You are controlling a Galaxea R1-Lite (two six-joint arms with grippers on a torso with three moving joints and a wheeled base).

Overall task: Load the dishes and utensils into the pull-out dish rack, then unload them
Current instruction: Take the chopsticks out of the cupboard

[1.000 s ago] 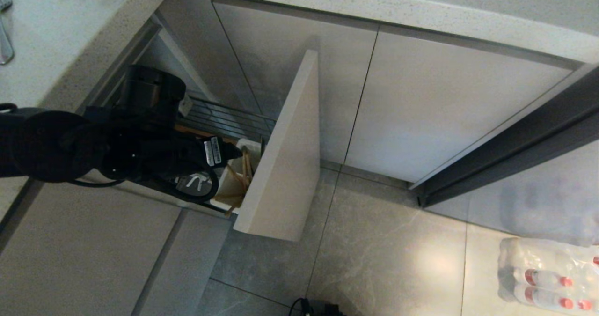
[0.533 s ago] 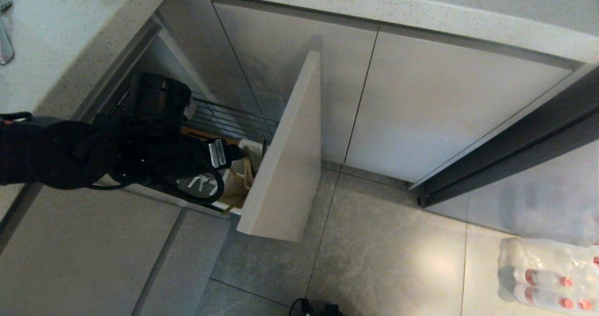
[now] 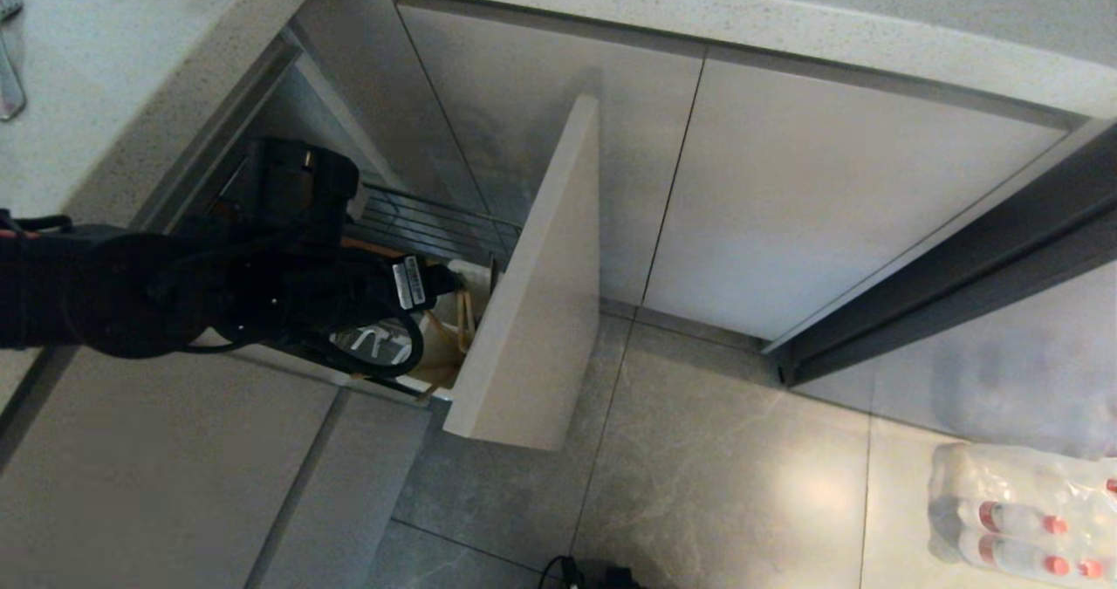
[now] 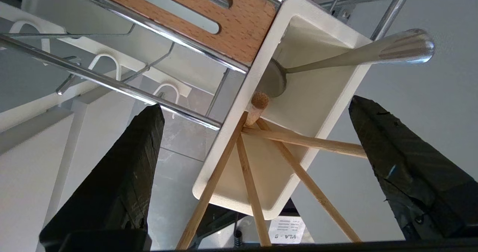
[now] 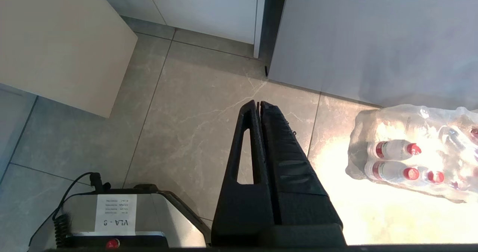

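We take the white plastic utensil caddy (image 4: 298, 106) as our landmark; it hangs at the front end of the narrow chrome wire pull-out dish rack (image 3: 419, 222), just behind the rack's beige front panel (image 3: 532, 310).

Left of the caddy in the head view, our left gripper (image 4: 257, 162) hovers above it with its black jaws spread wide, one finger (image 4: 123, 177) on each side of the caddy, grasping nothing and touching nothing. Inside the caddy stand the thin light-brown wooden chopsticks (image 4: 246, 170), leaning crossed against its rim, and beside them, deeper in the caddy, the slim silver metal spoon (image 4: 373, 54) with its handle poking out over the far wall. Next to the caddy runs the brown slotted wooden strip (image 4: 239, 20), and beyond it the white hooks (image 4: 108, 59).

Well to the right of the caddy, our right gripper (image 5: 259, 110) hangs over the grey tiled floor (image 5: 194, 125), its jaws pressed together and empty, near a shrink-wrapped pack of water bottles (image 5: 410, 158).

Compared with a second ago, the left arm has edged slightly toward the front panel, and more of the chopsticks is hidden behind the wrist; the jaws stay released.
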